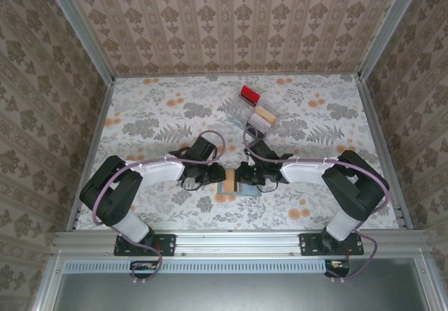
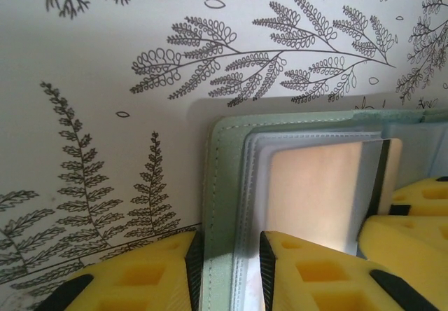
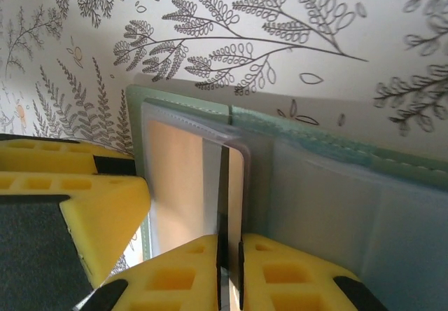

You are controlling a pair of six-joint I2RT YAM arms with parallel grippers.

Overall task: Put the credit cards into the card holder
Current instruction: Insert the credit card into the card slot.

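**Item: card holder (image 1: 246, 189).** Sage-green, lying open and flat on the table (image 1: 154, 122) midway between the two arms. Its long axis runs left to right and its clear inner sleeves face up.

**Item: left gripper (image 2: 229, 244).** Closed on the card holder's outer stitched edge, one finger on each side of the green cover, pinning that leaf down.

**Item: right gripper (image 3: 229, 239).** Jaws nearly together, pinching the right edge of a thin card (image 3: 223, 206) whose tan face and black stripe its own camera sees. The card points straight ahead of the fingers, its long axis in line with the sleeve beside it.

**Relation:** the two grippers are almost touching over the same leaf. The right one is the working hand, and its likely travel is leftward across the card's width, into the sleeve.

**Clearance:** very tight by the left gripper's fingers, open floral table beyond the holder's far edge.

**Stock:** remaining cards (image 1: 264, 118) sit in a clear tray (image 1: 234, 115), well apart toward the back.
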